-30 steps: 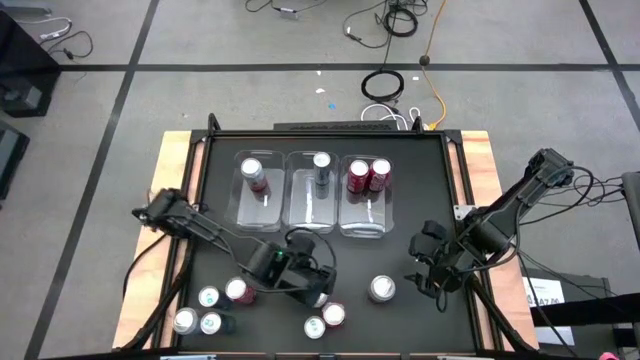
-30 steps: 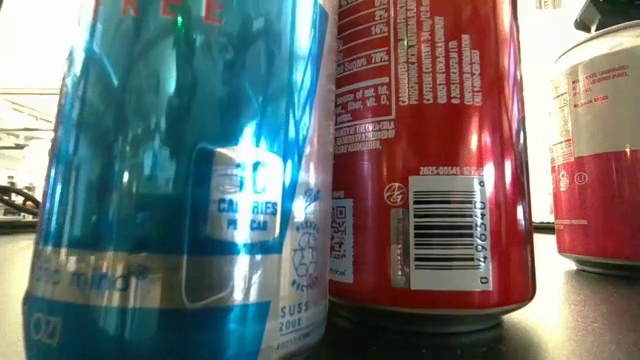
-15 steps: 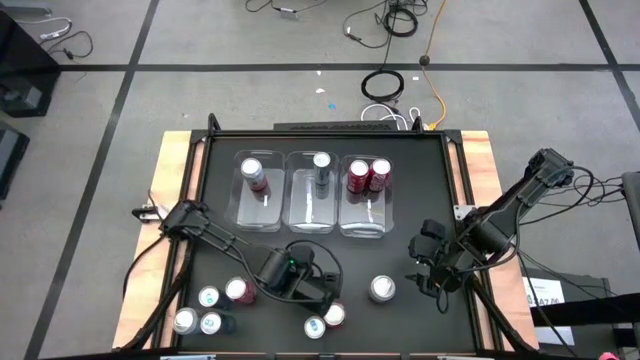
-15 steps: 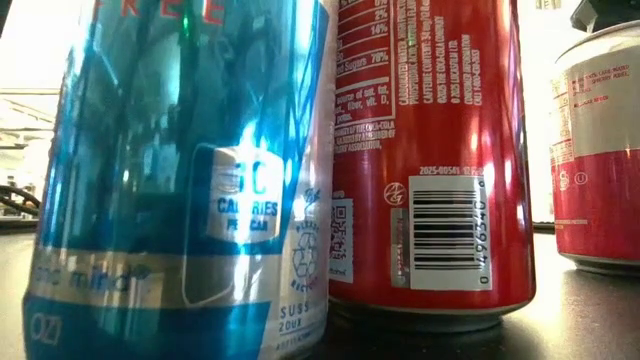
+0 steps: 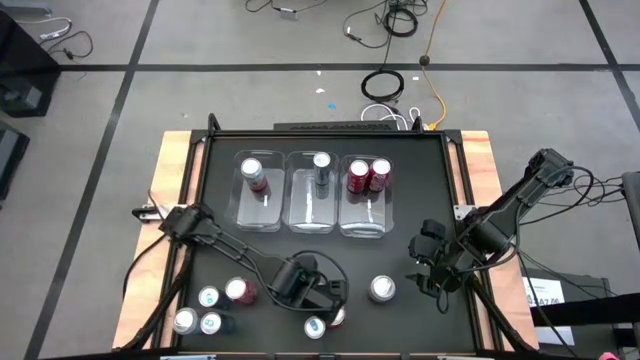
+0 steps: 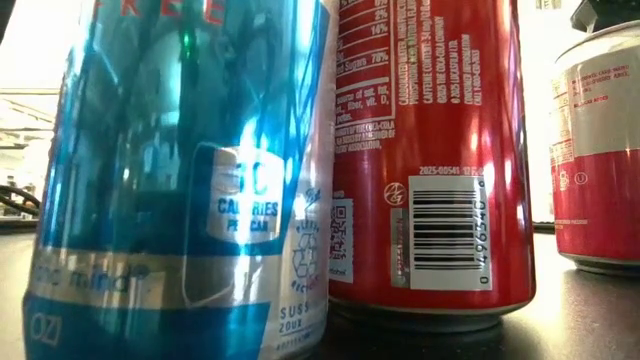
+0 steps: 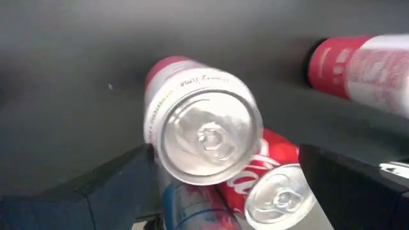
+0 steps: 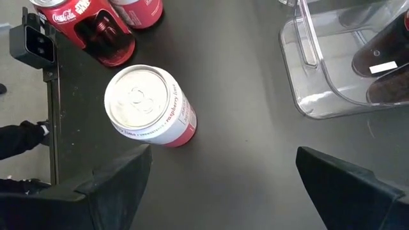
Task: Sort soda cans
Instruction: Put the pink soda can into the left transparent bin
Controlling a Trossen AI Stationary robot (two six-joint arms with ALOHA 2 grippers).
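Low view, blue can [image 6: 180,180] touching red can [image 6: 430,150]

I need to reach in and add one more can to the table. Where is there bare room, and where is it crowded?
Free: the dark table right of the three clear bins, and the strip left of them. Crowded: the near edge, where the loose cans cluster and the left gripper hovers open.

Grey floor [image 5: 100,150] with dark seam lines, loose cables [image 5: 395,20], black table [image 5: 420,190] edged in wood
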